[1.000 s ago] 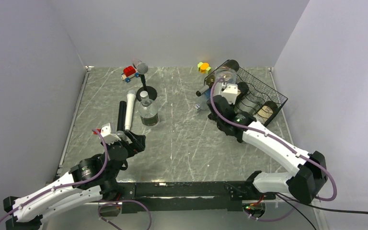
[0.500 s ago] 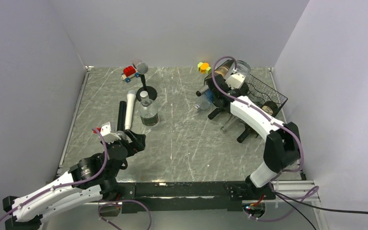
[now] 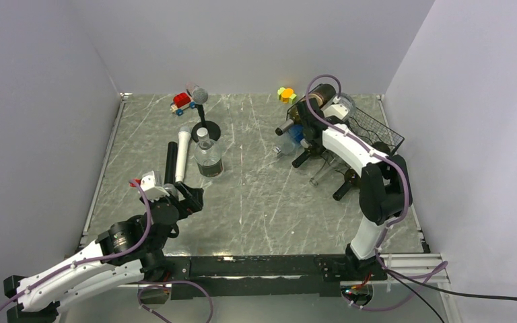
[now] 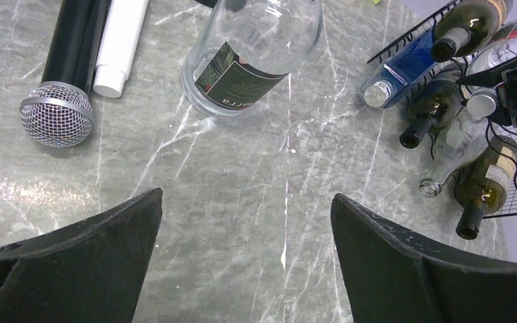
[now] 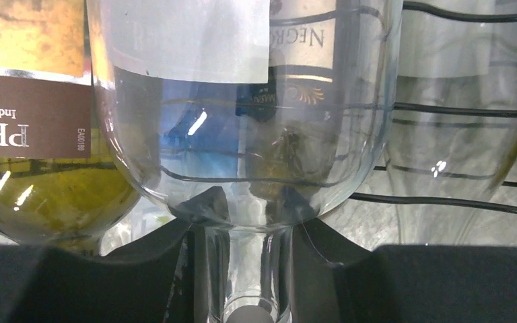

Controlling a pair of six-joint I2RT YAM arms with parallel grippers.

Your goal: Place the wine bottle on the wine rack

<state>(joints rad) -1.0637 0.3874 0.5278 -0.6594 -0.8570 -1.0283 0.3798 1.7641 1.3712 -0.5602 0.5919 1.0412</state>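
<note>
Right wrist: right tool [image 5: 246, 282] clamped on the neck of the clear bottle [image 5: 242, 101].
Place: bottle body at the far end of the rack [image 3: 382, 132], beside other bottles [image 5: 33, 134].
Left wrist: left tool [image 4: 246, 229] spread wide, empty, above the surface [image 4: 256, 168], well left of the rack.

A grey marbled worktop [image 3: 262, 202], veined white, sits boxed in by plain pale walls [image 3: 242, 40] at its left, far and right edges. A thin metal strip [image 3: 101, 176] lines the left edge — light soft, even
</note>
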